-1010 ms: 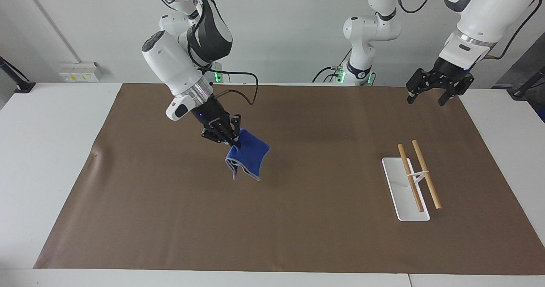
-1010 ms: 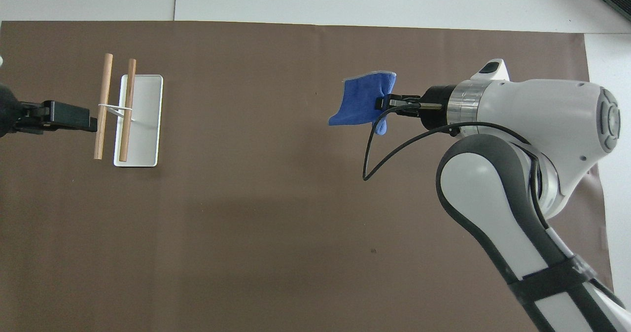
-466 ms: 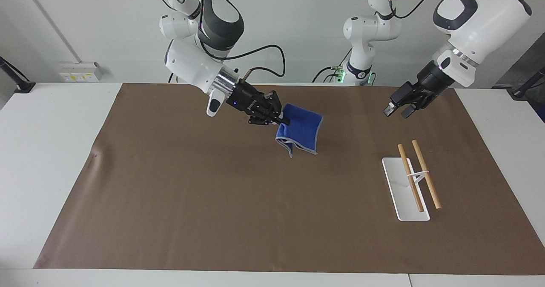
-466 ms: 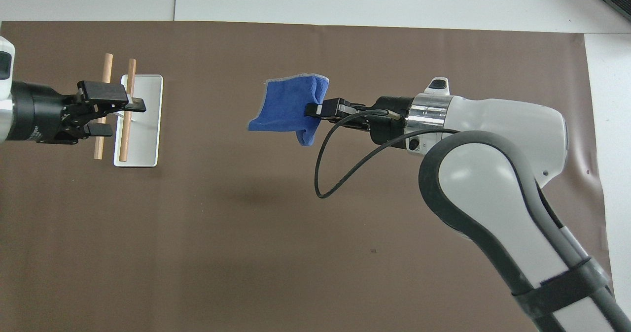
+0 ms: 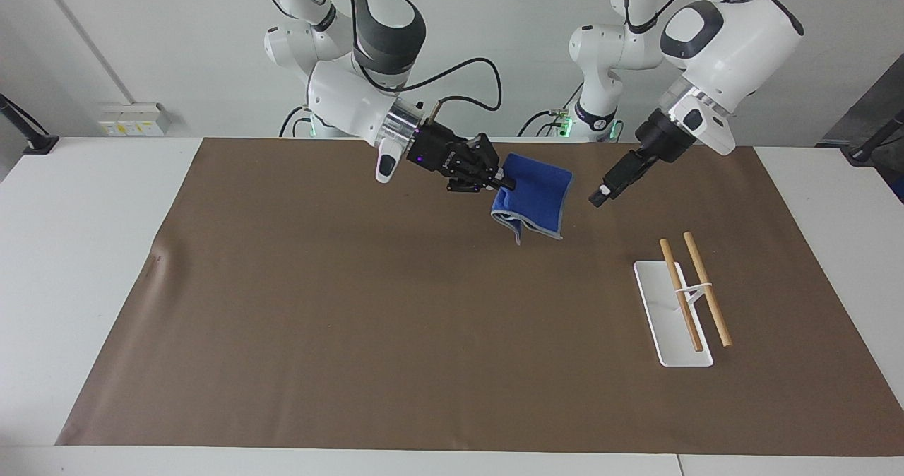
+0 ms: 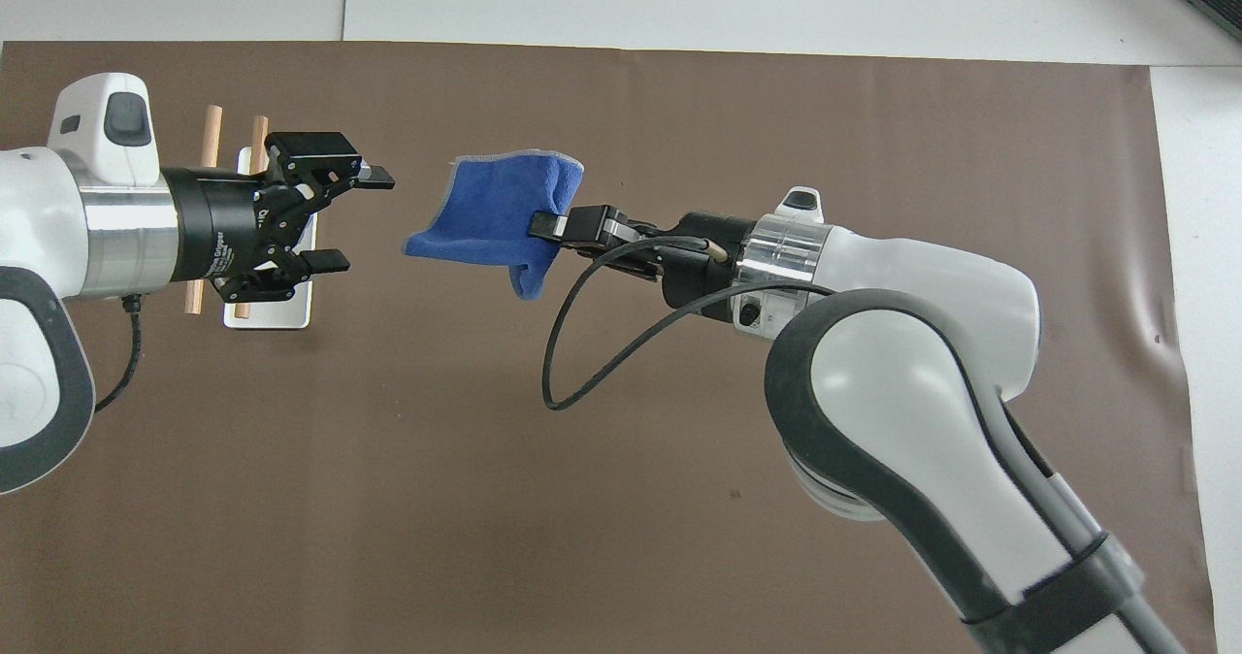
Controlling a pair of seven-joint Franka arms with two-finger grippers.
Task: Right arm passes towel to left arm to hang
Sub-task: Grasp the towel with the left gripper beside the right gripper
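The right end effector (image 5: 500, 179) is gripping the towel (image 5: 531, 193) by one edge, leaving cloth free. The left end effector (image 6: 351, 217) is facing the towel, spread wide and empty, just beside it.

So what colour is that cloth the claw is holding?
Bright blue, with pale grey edging; the towel shows best in the overhead view.

The towel (image 5: 533, 195) is fuzzy blue terry cloth with pale stitched edging. Matt brown paper (image 5: 353, 306) covers the smooth white table (image 5: 85, 250). The rack (image 5: 671, 320) has a glossy white base and two bare wooden rods (image 5: 696, 294).
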